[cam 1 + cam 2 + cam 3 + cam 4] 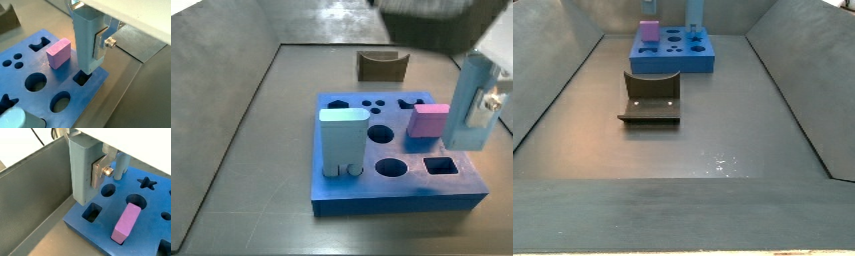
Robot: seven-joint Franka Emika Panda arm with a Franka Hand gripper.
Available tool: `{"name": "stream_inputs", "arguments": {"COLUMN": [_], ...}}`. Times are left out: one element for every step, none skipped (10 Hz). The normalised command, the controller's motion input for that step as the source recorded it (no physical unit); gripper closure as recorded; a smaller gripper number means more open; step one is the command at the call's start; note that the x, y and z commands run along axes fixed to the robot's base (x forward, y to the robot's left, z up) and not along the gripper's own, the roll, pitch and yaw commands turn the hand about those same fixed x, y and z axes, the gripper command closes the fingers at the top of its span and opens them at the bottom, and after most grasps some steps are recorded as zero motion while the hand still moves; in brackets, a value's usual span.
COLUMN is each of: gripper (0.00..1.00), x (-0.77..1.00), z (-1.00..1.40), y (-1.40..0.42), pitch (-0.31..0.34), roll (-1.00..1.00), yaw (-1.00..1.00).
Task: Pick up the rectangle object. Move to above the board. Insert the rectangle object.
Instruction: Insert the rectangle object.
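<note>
Both wrist views show us the gripper (100, 37) clenched on the rectangle object (87, 42), with one silver finger (101, 42) pressed flat against the side of the slab. We see the slab held upright over the board (40, 65), and its lower end stands just above a rectangular hole (82, 78) near the board's edge; we cannot tell if the end has entered the hole. Next to the slab, the pink cube (59, 53) sits in the board, close to it but apart. In a wrist view the same slab (85, 170) hangs over the board (143, 203) with the pink cube (126, 223) near it. In a side view we see the slab (477, 100) at the board's (392, 195) edge beside the pink cube (429, 120), while a pale two-legged block (342, 143) stands in the board on the opposite side from the slab. Behind the board in that view a small brown U-shaped piece (381, 66) rests on the floor. In a side view the board (673, 55) lies far off, and a dark fixture (651, 98) stands on the floor in front of it.
</note>
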Motion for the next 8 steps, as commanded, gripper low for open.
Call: {"name": "stream_inputs", "arguments": {"gripper": [1.0, 1.0, 1.0, 1.0, 1.0, 1.0, 1.0, 1.0], "x": [0.11, 0.8, 0.8, 0.46, 0.0, -0.07, -0.24, -0.45], "z": [0.0, 0.15, 0.15, 0.11, 0.03, 0.0, -0.22, -0.42], "y": [0.0, 0.25, 0.21, 0.34, 0.04, 0.0, -0.24, -0.34], "pitch": [0.046, 0.617, 0.569, 0.414, -0.023, -0.143, -0.44, -0.489], "roll": [0.0, -0.06, -0.24, -0.42, -0.19, 0.0, 0.48, 0.81], "yaw": [0.0, 0.02, 0.01, 0.0, 0.0, 0.0, 0.0, 0.0]}}
